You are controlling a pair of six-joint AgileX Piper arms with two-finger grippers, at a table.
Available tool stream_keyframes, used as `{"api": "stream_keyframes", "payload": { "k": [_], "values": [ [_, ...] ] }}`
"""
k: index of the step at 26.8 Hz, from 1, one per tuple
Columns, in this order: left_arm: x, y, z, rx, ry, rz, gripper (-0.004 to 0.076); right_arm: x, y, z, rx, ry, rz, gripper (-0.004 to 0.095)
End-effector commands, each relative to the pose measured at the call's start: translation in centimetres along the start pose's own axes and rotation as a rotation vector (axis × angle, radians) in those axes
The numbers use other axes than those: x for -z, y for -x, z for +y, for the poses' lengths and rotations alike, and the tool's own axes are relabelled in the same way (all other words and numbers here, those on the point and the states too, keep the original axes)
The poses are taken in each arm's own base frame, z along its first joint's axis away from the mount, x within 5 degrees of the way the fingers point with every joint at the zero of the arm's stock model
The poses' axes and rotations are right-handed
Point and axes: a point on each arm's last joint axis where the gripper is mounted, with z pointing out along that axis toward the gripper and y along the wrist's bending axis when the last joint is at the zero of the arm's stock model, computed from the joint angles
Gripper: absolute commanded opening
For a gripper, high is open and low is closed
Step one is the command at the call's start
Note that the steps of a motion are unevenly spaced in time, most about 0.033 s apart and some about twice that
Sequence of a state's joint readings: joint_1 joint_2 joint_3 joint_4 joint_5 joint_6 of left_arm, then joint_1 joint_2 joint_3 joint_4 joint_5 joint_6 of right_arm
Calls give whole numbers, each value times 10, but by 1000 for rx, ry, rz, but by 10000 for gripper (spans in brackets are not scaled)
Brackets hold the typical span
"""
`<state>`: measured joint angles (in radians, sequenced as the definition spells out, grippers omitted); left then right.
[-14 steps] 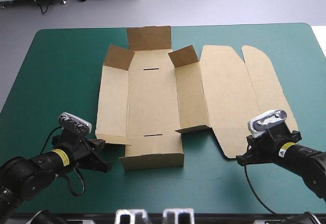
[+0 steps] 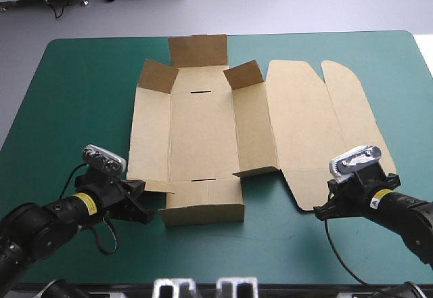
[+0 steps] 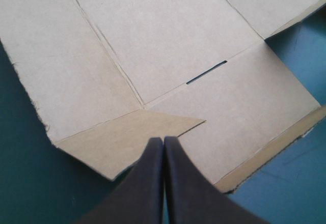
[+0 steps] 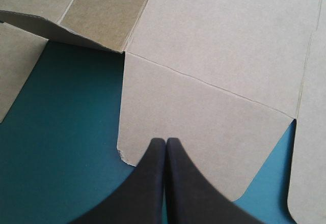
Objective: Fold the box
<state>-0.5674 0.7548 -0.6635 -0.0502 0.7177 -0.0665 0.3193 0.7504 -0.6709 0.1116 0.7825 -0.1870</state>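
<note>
The brown box lies open in the middle of the teal-green cover, its lid flat to the right. The far wall and two far corner flaps stand raised, and the near wall is partly raised. My left gripper is shut at the box's near left corner. In the left wrist view the gripper's tip rests over the small corner flap. My right gripper is shut at the lid's near rounded flap, its tip just over that flap's edge.
Bare teal-green cover lies left of the box and a narrower strip right of the lid. A band of cover separates the box from the table's near edge.
My left gripper has slid to the right, closer to the box's near left corner flap. The right arm and the box have not moved.
</note>
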Motion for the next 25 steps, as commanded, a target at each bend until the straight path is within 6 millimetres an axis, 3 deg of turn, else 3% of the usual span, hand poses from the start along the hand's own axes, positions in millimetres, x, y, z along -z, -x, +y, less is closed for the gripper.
{"api": "stream_keyframes", "payload": {
  "k": [1,6,11,18,25],
  "values": [
    [-7,36,-5,8,-15,-63,-9,7,12,-2,8,-18,-89,-20],
    [-46,102,4,-13,61,-30,8,7,12,-2,11,-18,-89,-20],
    [-57,129,38,101,32,23,15,7,12,-2,15,-18,-89,-20],
    [-26,110,104,229,-163,95,15,7,12,-2,34,-19,-89,-20],
    [9,81,158,380,-73,119,15,7,12,-2,34,-19,-91,-20]
  ]
}}
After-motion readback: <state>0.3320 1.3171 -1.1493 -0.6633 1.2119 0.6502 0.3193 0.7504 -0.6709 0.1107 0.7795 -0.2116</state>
